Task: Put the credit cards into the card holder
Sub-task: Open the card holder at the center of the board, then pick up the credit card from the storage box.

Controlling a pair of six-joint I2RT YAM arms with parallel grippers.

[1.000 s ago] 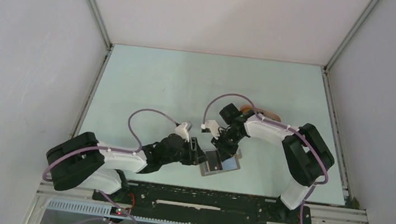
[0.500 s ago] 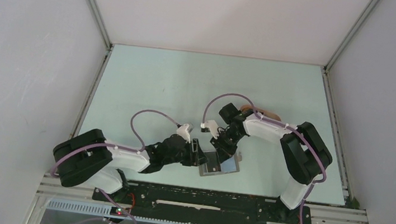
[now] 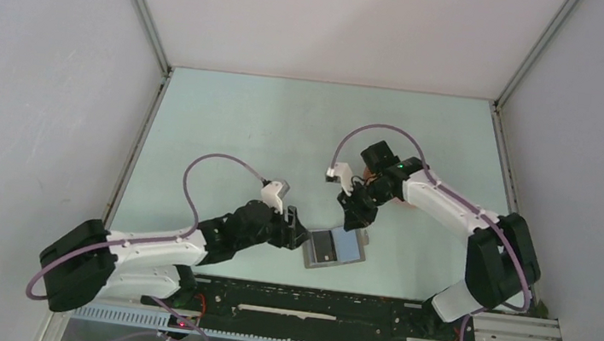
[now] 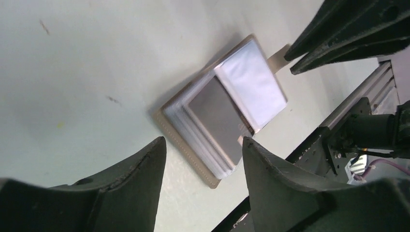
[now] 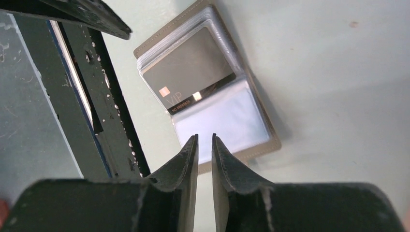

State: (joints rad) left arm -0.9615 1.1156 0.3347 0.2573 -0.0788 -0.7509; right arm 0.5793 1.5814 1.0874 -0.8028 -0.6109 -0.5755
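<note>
- Left gripper (image 4: pixel 203 145) lay low, just left of the open holder (image 3: pixel 336 249); jaws spread, empty.
- Right gripper (image 5: pixel 204 137) pointed down over holder's far edge; jaws barely parted, empty.

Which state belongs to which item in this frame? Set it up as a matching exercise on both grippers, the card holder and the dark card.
Items:
1. left gripper
2. right gripper
3. card holder
4. dark card

States:
A. lying open on the table
B. jaws wide apart, nothing between them
C. tucked in a sleeve of the holder
D. jaws nearly together, nothing between them

Pairs: 1-B, 2-D, 3-A, 4-C
</note>
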